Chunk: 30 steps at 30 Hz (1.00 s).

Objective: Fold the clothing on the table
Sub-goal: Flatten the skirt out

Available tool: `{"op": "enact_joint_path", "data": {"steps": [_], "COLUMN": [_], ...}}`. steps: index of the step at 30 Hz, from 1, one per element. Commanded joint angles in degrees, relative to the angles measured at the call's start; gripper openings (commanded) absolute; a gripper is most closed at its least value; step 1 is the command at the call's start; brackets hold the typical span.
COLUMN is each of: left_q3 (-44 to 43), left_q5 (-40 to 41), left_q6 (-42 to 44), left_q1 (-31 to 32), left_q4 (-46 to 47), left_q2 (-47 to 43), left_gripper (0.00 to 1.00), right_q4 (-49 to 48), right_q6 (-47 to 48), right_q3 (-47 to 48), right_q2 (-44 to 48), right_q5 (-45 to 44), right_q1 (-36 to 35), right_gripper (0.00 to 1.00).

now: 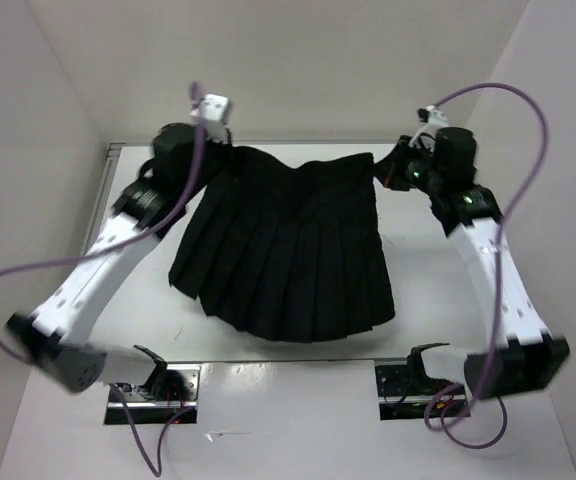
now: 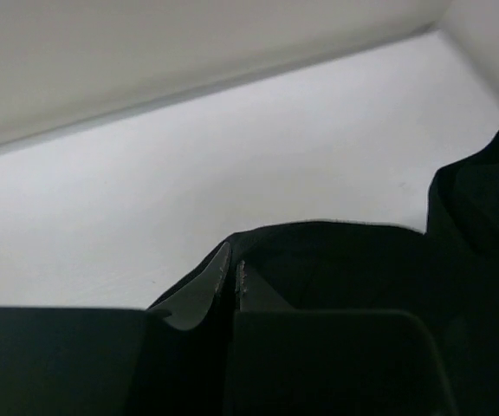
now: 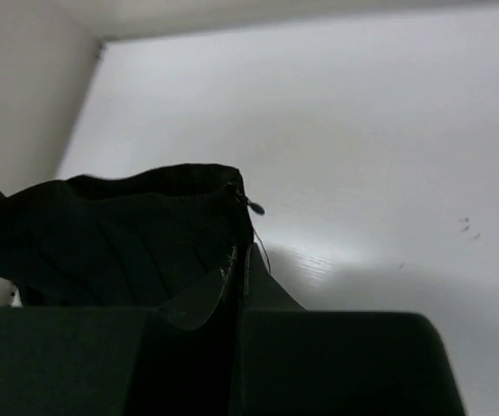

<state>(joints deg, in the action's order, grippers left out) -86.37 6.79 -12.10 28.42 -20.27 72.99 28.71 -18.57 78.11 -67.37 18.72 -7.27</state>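
- The left gripper [image 2: 234, 279] is pinching the clothing [image 1: 288, 250] with its jaws pressed almost together. Black cloth is sitting between the fingertips at the waistband's corner, in the upper left of the top view.
- The right gripper [image 3: 240, 263] is likewise clamping the clothing, jaws nearly touching, at the waistband's other corner in the upper right of the top view.
- In the right wrist view a small zip pull [image 3: 255, 207] is sticking out from the cloth edge just above the fingertips.
- Between the two grips the waistband is sagging in a shallow dip along the top of the garment.
- The pleats are running from the waistband at the top of the frame down to the hem at the bottom, fanning wider as they go. The hem is facing the arm bases, and its left end is sitting higher in the frame than its right.
- The clothing is held up in the air over the middle of the table [image 1: 423, 275], with bare white surface showing on all sides.
- Two metal base plates [image 1: 155, 392] are sitting at the bottom of the frame, and purple cables [image 1: 523, 150] are looping off both arms.
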Motion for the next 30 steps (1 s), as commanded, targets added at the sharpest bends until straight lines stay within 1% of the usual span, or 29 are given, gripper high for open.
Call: {"op": "enact_joint_path", "data": {"steps": [1,3,4,5,7,8,9,11,13,14,16,17,20,21,22,23,25,26,28,30], "left_q3": [-5.5,-8.5,-10.1,-13.3,-16.6,-17.9,-21.0,-23.7,-25.2,-24.6,-22.0,-18.2,-11.4,-7.1,-5.4,-4.0,-1.3,-1.3,-0.6,-0.6], "left_q5": [-2.4,-4.3,-4.8,-5.5,-6.8,-7.4,-8.1,-10.3,-12.1,-13.5,-13.5,-12.9,-8.6,-7.9,-7.9,-7.9,-7.9,-8.5,-10.5,-12.5], "left_q6": [4.4,4.5,4.5,4.5,4.5,4.5,4.5,3.8,2.9,2.1,2.1,2.1,0.9,0.3,-0.7,-0.7,-1.5,-2.1,-2.1,-2.7], "left_q1": [-3.4,-5.7,-6.4,-7.5,-8.5,-9.4,-9.4,-11.5,-12.3,-12.3,-12.9,-12.9,-13.4,-14.1,-14.1,-15.0,-15.8,-16.4,-16.9,-16.9], "left_q4": [4.3,4.9,4.9,4.9,4.9,4.4,4.4,3.2,2.7,2.7,4.2,4.8,7.7,9.3,9.3,10.0,10.0,10.0,9.3,10.3], "left_q2": [14.9,20.7,25.9,28.3,34.4,35.9,38.5,41.0,41.0,41.0,39.1,38.2,33.0,32.1,31.3,30.8,30.2,29.5,28.6,25.7], "left_gripper": [0.00,0.00,0.00,0.00,0.00,0.00,0.00,0.00,0.00,0.00,0.00,0.00,0.00,0.00,0.00,0.00,0.00,0.00,0.00,0.00], "right_q4": [-5.2,-5.9,-6.4,-7.3,-9.1,-9.1,-9.8,-10.5,-11.1,-10.1,-8.7,-8.1,-8.1,-7.4,-6.5,-5.3,-3.7,-3.2,-3.2,-3.2], "right_q6": [-0.2,0.6,0.6,0.6,0.6,0.6,0.6,0.6,0.6,0.6,1.2,1.2,1.2,1.9,2.8,3.4,4.1,4.1,4.1,4.1], "right_q3": [1.8,4.9,5.7,6.4,7.8,8.6,9.3,9.9,9.9,9.9,8.4,7.4,1.0,0.0,-0.7,-1.9,-3.3,-4.7,-4.7,-2.8], "right_q2": [-13.2,-18.7,-21.3,-25.6,-28.6,-30.7,-31.2,-31.2,-30.7,-30.7,-29.2,-28.3,-22.9,-20.2,-19.1,-18.3,-15.6,-14.8,-12.4,-11.3], "right_q5": [-1.5,-2.1,-2.1,-2.1,-2.1,-2.1,-2.1,-2.1,-1.5,-0.6,1.3,1.9,4.0,4.7,4.7,5.3,5.3,4.6,3.6,0.7], "right_q1": [0.9,1.4,1.4,1.9,2.5,3.1,3.1,3.1,3.1,3.1,3.1,3.1,1.7,1.2,1.2,-0.3,-1.3,-1.3,-1.3,-1.3], "right_gripper": [0.00,0.00,0.00,0.00,0.00,0.00,0.00,0.00,0.00,0.00,0.00,0.00,0.00,0.00,0.00,0.00,0.00,0.00,0.00,0.00]}}
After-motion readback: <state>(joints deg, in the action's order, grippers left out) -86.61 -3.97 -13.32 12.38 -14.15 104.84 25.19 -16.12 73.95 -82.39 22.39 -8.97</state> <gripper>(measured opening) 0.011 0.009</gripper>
